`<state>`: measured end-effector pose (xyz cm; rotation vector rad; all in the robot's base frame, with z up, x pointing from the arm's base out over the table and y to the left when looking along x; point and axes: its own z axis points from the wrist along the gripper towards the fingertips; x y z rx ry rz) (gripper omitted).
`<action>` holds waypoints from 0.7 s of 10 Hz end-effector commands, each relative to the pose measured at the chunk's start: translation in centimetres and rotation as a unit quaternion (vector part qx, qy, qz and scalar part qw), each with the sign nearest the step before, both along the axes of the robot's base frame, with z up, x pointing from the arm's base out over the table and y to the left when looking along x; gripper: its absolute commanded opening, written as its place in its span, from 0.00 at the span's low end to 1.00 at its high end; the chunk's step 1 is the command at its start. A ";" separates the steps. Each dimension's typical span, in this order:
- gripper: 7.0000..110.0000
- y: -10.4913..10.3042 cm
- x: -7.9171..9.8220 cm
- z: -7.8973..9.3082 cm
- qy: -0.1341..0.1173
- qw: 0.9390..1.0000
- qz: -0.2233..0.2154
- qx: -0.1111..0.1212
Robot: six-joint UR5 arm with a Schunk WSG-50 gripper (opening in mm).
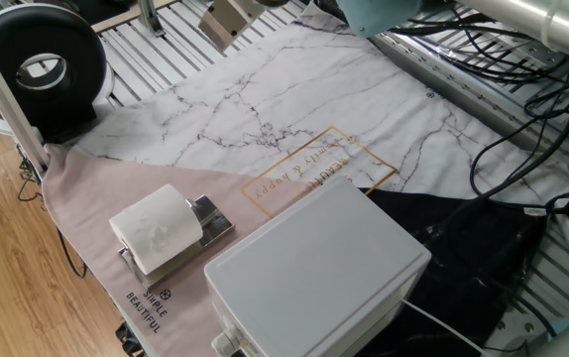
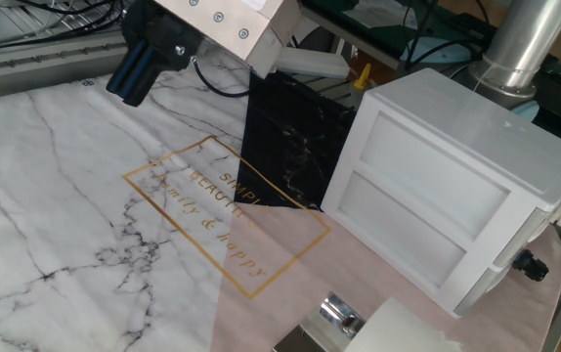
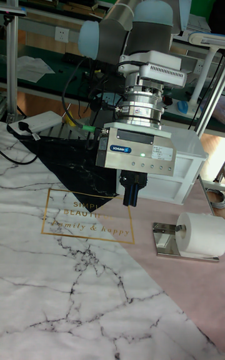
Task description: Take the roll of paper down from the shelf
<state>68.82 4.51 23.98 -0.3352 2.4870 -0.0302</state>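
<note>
The dark blue fingers (image 3: 132,192) point down and appear pressed together, with nothing held between them. The gripper (image 3: 132,204) hangs in the air above the marble-patterned cloth (image 1: 255,119) covering the bench, near the gold-lettered frame (image 3: 87,213). Its silver body (image 3: 140,152) mounts on the UR5 arm (image 3: 134,19). The roll of paper (image 1: 158,228) lies on its side on the shelf (image 1: 210,220), a chrome rack standing on the pink part of the cloth, well apart from the gripper. The big white box (image 1: 314,278) stands just beside the shelf. A black fan (image 1: 37,64) sits at the bench's far corner.
</note>
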 end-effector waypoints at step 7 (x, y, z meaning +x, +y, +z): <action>0.00 1.4 0.6 1.3 -0.007 0.998 -0.009 0.061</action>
